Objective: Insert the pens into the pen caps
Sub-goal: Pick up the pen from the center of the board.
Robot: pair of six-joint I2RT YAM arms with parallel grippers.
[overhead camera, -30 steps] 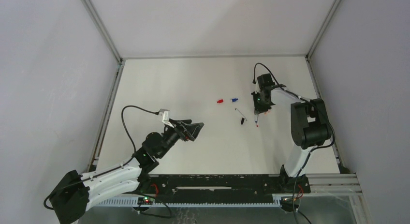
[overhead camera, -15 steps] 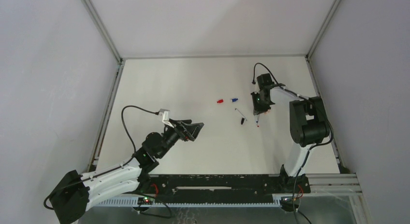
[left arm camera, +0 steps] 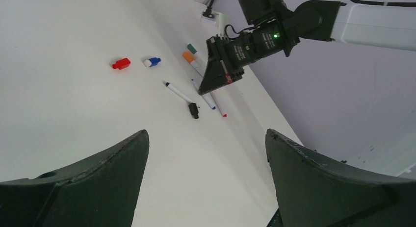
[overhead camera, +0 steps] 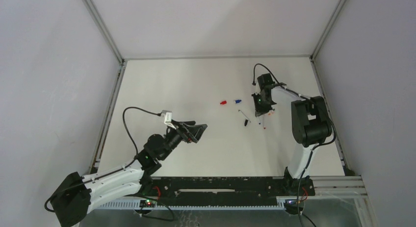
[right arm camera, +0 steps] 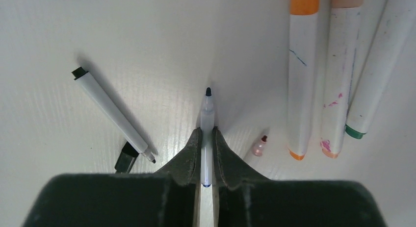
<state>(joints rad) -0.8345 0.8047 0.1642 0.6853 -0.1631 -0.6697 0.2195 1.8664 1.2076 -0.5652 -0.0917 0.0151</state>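
My right gripper (right arm camera: 206, 138) is shut on a thin white pen (right arm camera: 207, 112) with a dark blue tip that points away from me, low over the table. Left of it lies a black-tipped pen (right arm camera: 110, 111) with a black cap (right arm camera: 126, 157) by its tip. To the right a red pen tip (right arm camera: 259, 145) shows. A red cap (overhead camera: 222, 102) and a blue cap (overhead camera: 238, 101) lie left of the right gripper (overhead camera: 261, 109). My left gripper (left arm camera: 206, 134) hangs open and holds nothing, well short of the pens.
Three white pens with orange (right arm camera: 300, 75), orange (right arm camera: 337, 75) and green (right arm camera: 377, 65) ends lie side by side just right of the held pen. Grey enclosure walls (overhead camera: 59, 89) stand around the white table (overhead camera: 196, 85).
The right gripper shifted slightly left and its jaws narrowed onto the blue-tipped pen. The left arm has not moved.
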